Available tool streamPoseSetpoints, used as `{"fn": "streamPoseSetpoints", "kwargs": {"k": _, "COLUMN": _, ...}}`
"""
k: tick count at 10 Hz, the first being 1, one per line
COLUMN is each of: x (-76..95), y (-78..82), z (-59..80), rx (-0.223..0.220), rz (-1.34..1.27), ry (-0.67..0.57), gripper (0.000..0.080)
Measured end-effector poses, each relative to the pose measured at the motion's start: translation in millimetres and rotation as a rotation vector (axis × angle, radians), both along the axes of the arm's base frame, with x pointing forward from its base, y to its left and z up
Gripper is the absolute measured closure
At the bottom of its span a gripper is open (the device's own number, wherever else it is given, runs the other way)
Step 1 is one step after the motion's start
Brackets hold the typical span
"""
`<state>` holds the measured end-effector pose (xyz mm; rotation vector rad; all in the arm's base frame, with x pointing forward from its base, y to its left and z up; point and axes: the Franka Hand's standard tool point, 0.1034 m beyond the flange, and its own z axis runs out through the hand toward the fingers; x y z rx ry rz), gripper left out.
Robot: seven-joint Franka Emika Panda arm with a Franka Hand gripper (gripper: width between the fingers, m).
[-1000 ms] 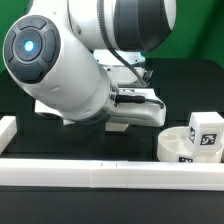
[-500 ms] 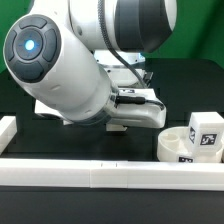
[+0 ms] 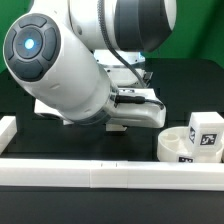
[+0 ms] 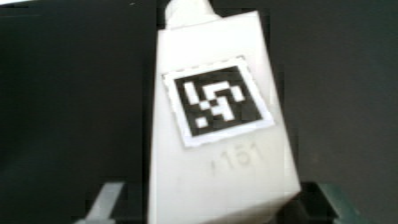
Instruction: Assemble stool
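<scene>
Filling most of ext. view: arm [image 3: 70, 70], bent low over black table [image 3: 15, 105], pose same as in earlier frames. No travel, so only the tool has acted. Along front edge: long white bar [image 3: 110, 175], untouched. At ext. view's right: round seat [image 3: 172, 146], lying flat near the bar, w/ a second tagged leg [image 3: 205, 133] on or just behind it; can't tell which from this angle.

In wrist view: leg [image 4: 210, 150], long white block w/ square tag [image 4: 217, 102] facing cam, dark table behind, running straight out from between the fingers [image 4: 111, 200]. Gripper [image 4: 214, 205] just gone from wide to clenched on that leg's near end, one finger against each side, no gap showing. Hidden in ext. view behind arm bulk; seat not in wrist view.

Meaning for task: grasp step done, hold looks square. Lift + carry to seat to follow, then joining leg to seat. Worth watching: grip sits at one end, so risk of droop or twist on lift.
</scene>
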<state>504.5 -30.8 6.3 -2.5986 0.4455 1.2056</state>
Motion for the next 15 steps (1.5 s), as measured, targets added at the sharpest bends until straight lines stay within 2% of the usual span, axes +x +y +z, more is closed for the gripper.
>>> {"fn": "streamPoseSetpoints", "kwargs": {"k": 4, "x": 3.8, "y": -5.9, "z": 3.9, "rx": -0.001, "rz": -0.006, "ry": -0.01, "gripper": 0.0475}}
{"fn": "streamPoseSetpoints", "kwargs": {"k": 6, "x": 11.2, "y": -7.4, "z": 20.6, "rx": 0.002, "rz": -0.009, "ry": -0.029, "gripper": 0.0475}}
{"fn": "streamPoseSetpoints", "kwargs": {"k": 9, "x": 26.3, "y": -11.0, "z": 56.9, "rx": 0.007, "rz": -0.013, "ry": -0.072, "gripper": 0.0475}}
{"fn": "streamPoseSetpoints", "kwargs": {"k": 10, "x": 31.1, "y": -11.3, "z": 62.3, "rx": 0.003, "rz": -0.014, "ry": -0.093, "gripper": 0.0475}}
{"fn": "streamPoseSetpoints", "kwargs": {"k": 12, "x": 35.0, "y": -12.7, "z": 57.0, "rx": -0.014, "rz": -0.019, "ry": -0.131, "gripper": 0.0475}}
{"fn": "streamPoseSetpoints", "kwargs": {"k": 13, "x": 46.3, "y": -14.8, "z": 54.3, "rx": -0.046, "rz": -0.025, "ry": -0.212, "gripper": 0.0475}}
{"fn": "streamPoseSetpoints", "kwargs": {"k": 14, "x": 50.8, "y": -14.6, "z": 56.3, "rx": -0.08, "rz": -0.034, "ry": -0.295, "gripper": 0.0475}}
{"fn": "streamPoseSetpoints", "kwargs": {"k": 15, "x": 49.9, "y": -11.2, "z": 65.9, "rx": -0.092, "rz": -0.043, "ry": -0.325, "gripper": 0.0475}}
